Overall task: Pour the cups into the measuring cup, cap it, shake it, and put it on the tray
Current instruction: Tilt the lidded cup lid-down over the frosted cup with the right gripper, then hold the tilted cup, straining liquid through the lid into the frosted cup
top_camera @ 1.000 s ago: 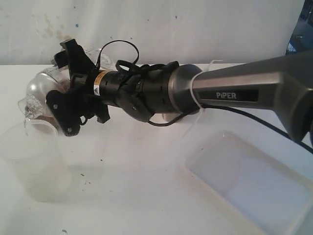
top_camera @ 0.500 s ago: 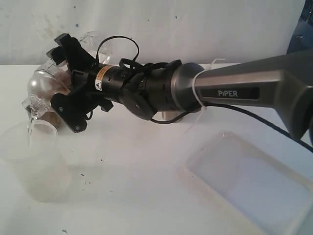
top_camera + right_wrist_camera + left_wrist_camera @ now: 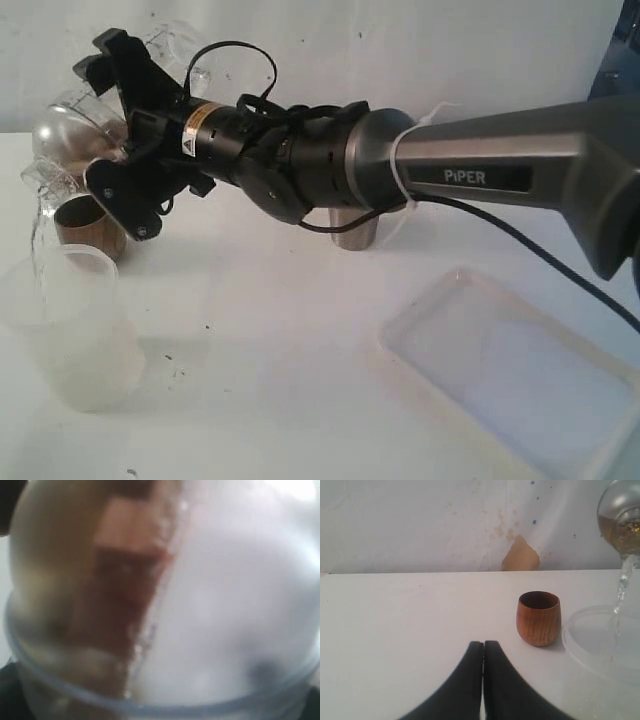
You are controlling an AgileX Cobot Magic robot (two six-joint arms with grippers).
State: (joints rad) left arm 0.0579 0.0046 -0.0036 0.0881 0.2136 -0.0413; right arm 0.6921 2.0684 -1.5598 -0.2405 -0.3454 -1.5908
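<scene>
My right gripper (image 3: pixel 105 130) reaches far left and is shut on a clear cup with a rounded body (image 3: pixel 58 130), held tilted; no scale marks show. A thin stream (image 3: pixel 38 225) falls from its mouth into the frosted translucent cup (image 3: pixel 80 340) standing below. The brown wooden cup (image 3: pixel 88 225) stands upright just behind the frosted one. In the left wrist view, my left gripper (image 3: pixel 483 645) is shut and empty, short of the wooden cup (image 3: pixel 538 618); the tilted clear cup (image 3: pixel 620 510) holds yellowish liquid above the frosted rim (image 3: pixel 580 650). The clear cup (image 3: pixel 150 700) fills the right wrist view.
The white tray (image 3: pixel 520 380) lies at the front right. A small silvery metal cup (image 3: pixel 355 235) stands under my right forearm. A stained white wall closes the back of the table.
My right gripper has lifted the clear cup up and to the left and tipped it further. The wooden cup and the metal cup have come into view below it.
</scene>
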